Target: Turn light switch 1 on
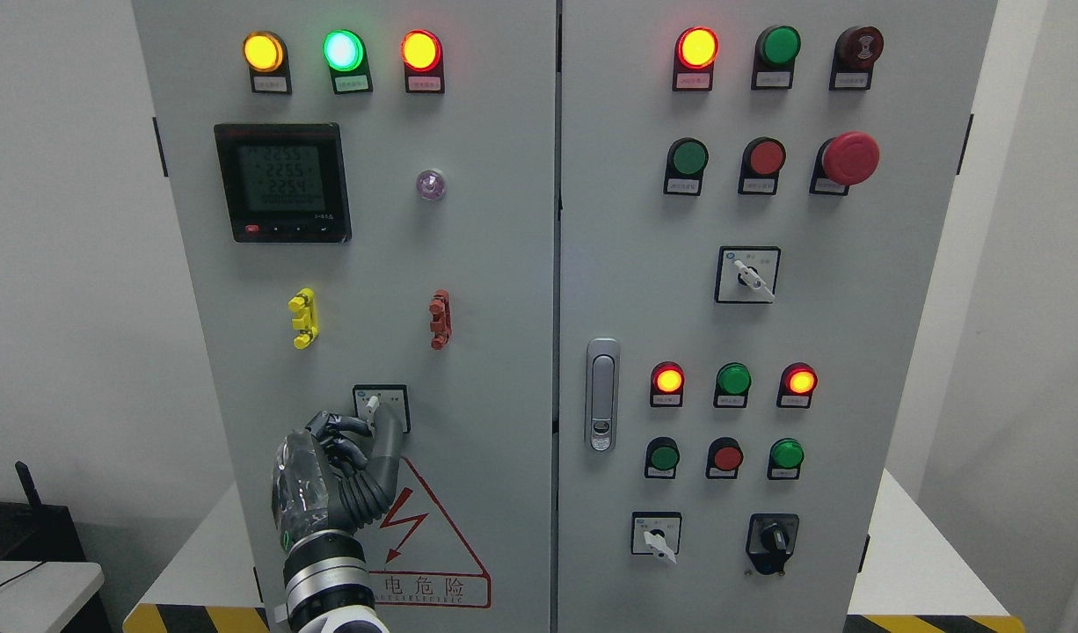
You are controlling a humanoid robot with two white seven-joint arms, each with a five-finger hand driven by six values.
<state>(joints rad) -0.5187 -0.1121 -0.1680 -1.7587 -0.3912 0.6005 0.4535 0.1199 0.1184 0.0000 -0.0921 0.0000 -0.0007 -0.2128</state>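
The left hand (341,466) reaches up against the grey cabinet door (495,264). Its fingers (385,435) are curled, with one extended so its tip is over the middle of the small rotary switch (380,406); whether they grip the white knob is unclear. A red warning triangle (429,545) sits just below the fingers.

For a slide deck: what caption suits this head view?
Left robot hand reaches the rotary selector switch on the grey control cabinet, below lit indicator lamps.
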